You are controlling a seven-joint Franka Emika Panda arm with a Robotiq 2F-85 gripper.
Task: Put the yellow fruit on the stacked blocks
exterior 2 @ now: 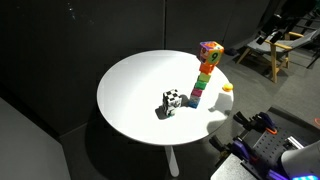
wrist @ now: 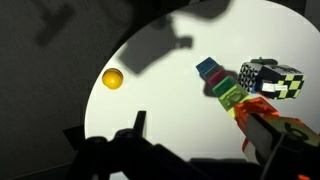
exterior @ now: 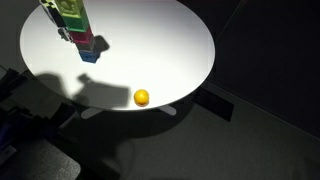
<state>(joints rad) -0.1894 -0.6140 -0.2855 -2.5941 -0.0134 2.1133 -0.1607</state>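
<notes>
The yellow fruit (exterior: 142,97) lies on the round white table (exterior: 170,45) near its edge; it also shows in an exterior view (exterior 2: 227,87) and at the left of the wrist view (wrist: 113,78). The stacked blocks (exterior: 79,30) form a tall multicoloured tower, upright, seen in both exterior views (exterior 2: 205,72) and foreshortened in the wrist view (wrist: 235,95). My gripper (wrist: 200,135) is open and empty, beyond the table's edge, with the fruit off to its left and the tower by its right finger. It touches nothing.
A black-and-white checkered cube (exterior 2: 172,101) sits on the table beside the tower's base, also in the wrist view (wrist: 275,78). The robot's body (exterior 2: 265,140) stands at the table's edge near the fruit. Chairs (exterior 2: 285,45) stand behind the table.
</notes>
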